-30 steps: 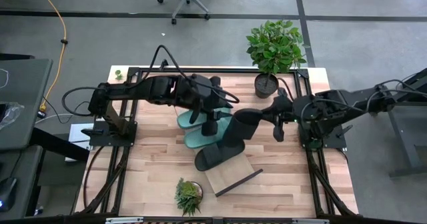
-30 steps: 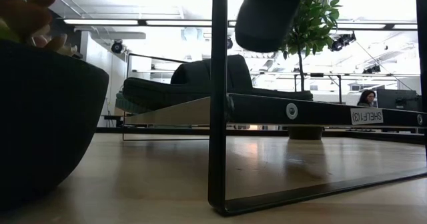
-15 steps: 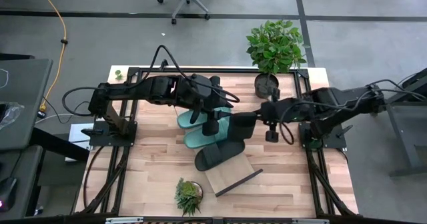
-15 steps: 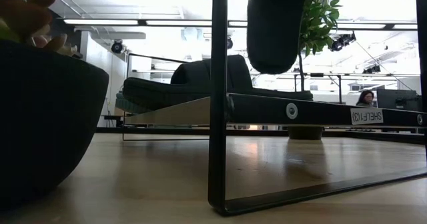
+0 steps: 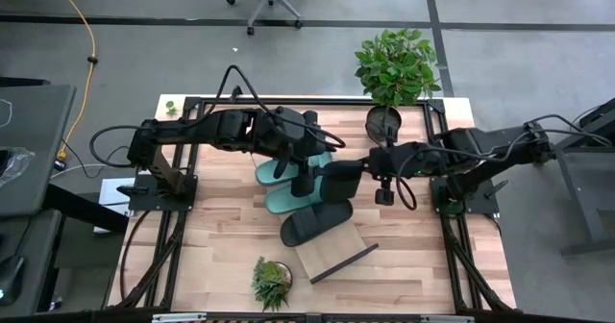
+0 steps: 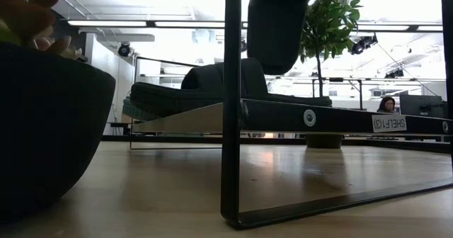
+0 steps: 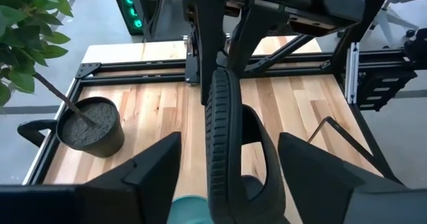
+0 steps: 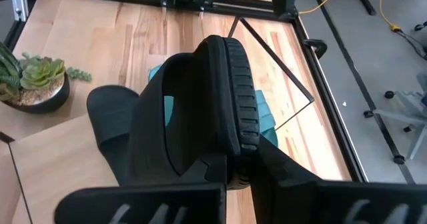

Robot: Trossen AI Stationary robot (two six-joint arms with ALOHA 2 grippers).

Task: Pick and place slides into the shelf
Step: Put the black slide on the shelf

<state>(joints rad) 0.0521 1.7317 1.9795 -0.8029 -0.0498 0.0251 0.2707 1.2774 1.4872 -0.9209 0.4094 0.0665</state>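
While the right gripper (image 5: 357, 176) carries a black slide (image 5: 338, 182) over the middle of the tabletop (image 5: 231, 222), its fingers are pressed together on the sandal's edge; the right wrist view shows them pinching the ribbed rim of the sole, with the strap arching off to one side. The slide hangs on edge, clear of the wood, above and just beside the other black slide (image 5: 312, 223) already resting on the slanted shelf (image 5: 332, 254). Two teal slides (image 5: 288, 196) lie next to that one, further from the shelf's free end.

The rubber looks light and a little springy, stiff enough along the rim to hold its shape in a pinch like this, though I would guess the sole could swing or twist about so narrow a hold. The rim or the root of the strap seems the sensible place to grip; the strap's broad face would probably flex.

The left gripper (image 5: 301, 160) hovers over the teal pair with its fingers spread, and in its wrist view the hanging black slide sits between them without touching either. A potted tree (image 5: 394, 73) and a small succulent (image 5: 271, 280) stand at the tabletop's edges
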